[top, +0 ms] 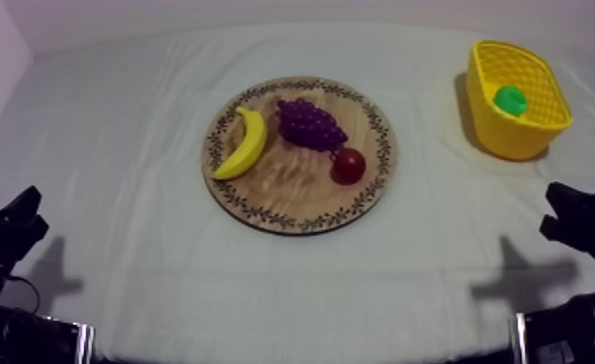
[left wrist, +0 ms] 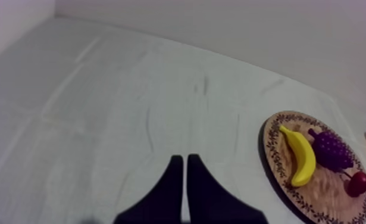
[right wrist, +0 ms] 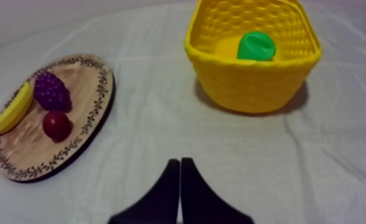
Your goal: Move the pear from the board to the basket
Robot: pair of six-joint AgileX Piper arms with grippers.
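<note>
The pear (right wrist: 256,46) is in the yellow basket (right wrist: 250,86), and the right wrist view looks right into it. From the left wrist, the basket is a yellow sliver past the wooden board (left wrist: 331,190). The left gripper (left wrist: 184,158) and right gripper (right wrist: 180,161) are pinched to narrow wedges, holding nothing. The grey-white cloth (top: 146,126) is creased, with a pale wall (left wrist: 250,30) behind.

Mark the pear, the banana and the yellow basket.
pear (top: 510,99), top view, its green body.
banana (top: 246,148), top view, middle of its curve.
yellow basket (top: 514,140), top view, near outer wall.
</note>
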